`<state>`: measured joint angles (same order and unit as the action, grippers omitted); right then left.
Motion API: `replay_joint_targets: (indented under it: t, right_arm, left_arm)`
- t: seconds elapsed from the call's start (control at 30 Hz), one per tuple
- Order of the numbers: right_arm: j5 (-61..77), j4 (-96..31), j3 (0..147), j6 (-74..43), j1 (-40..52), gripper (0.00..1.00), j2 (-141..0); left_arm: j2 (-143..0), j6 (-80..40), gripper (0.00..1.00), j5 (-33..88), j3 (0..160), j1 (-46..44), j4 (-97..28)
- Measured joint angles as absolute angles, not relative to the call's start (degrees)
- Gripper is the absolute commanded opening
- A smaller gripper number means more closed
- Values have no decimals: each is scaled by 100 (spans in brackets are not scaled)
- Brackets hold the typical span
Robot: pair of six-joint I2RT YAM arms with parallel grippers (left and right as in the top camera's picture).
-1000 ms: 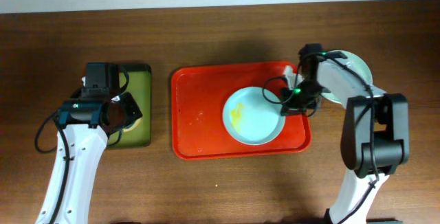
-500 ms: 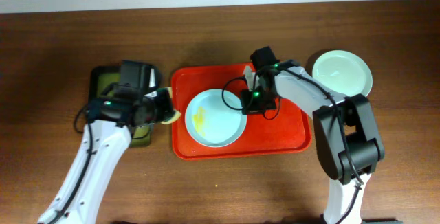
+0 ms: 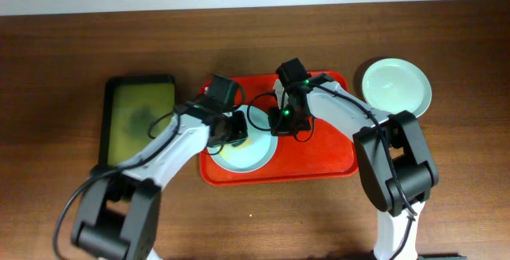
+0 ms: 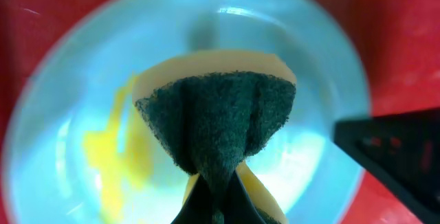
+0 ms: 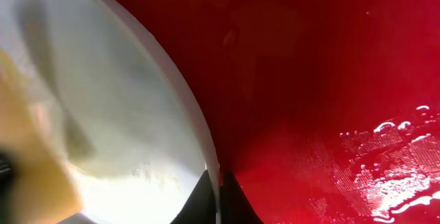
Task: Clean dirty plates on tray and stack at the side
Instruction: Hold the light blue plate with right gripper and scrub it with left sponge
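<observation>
Plates (image 3: 396,84) number two: one on the tray (image 3: 319,152), one aside.

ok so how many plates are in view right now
2. One plate lies on the tray, partly hidden from above. The second plate sits off the tray, to its upper right. More could be stacked under it; cannot tell.

1 plate (image 3: 252,158) lies in the tray (image 3: 319,158); another plate (image 3: 396,84), possibly stacked, sits right of it; a smaller tray (image 3: 139,116) left.
</observation>
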<state>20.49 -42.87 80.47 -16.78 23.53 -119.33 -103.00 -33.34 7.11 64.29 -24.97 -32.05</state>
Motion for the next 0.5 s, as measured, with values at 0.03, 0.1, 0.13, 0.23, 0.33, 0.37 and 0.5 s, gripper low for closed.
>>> replay_joint_targets:
  t: [0.03, 0.1, 0.13, 0.23, 0.33, 0.37, 0.5]
  right_arm:
    - [2047, -4285, 8047, -1678, 2353, 4, -11933]
    - [2049, -4283, 8047, -1678, 2353, 4, -11933]
    - [2049, -4278, 8047, -1682, 2355, 4, -11933]
    - [2047, -4259, 8047, -1697, 2368, 4, -11935]
    - [2049, -4252, 8047, -1699, 2373, 4, -11944]
    - [2051, -4252, 8047, -1699, 2373, 4, -11944]
    - [2119, -4211, 8058, -1712, 2401, 4, -11966]
  left_arm:
    - [-10394, -3350, 0, 705, 6427, -2508, -3179]
    - [-10541, -3367, 0, 587, 6427, -2512, -3166]
    - [-10582, -3371, 0, 482, 6427, -2512, -3168]
    - [-10604, -3376, 0, -40, 6438, -2556, -3363]
    - [-10604, -3389, 0, -832, 6469, -2578, -3758]
    - [-10604, -3391, 0, -1177, 6475, -2576, -3940]
    - [-10604, -3393, 0, -1721, 6573, -2615, -4414]
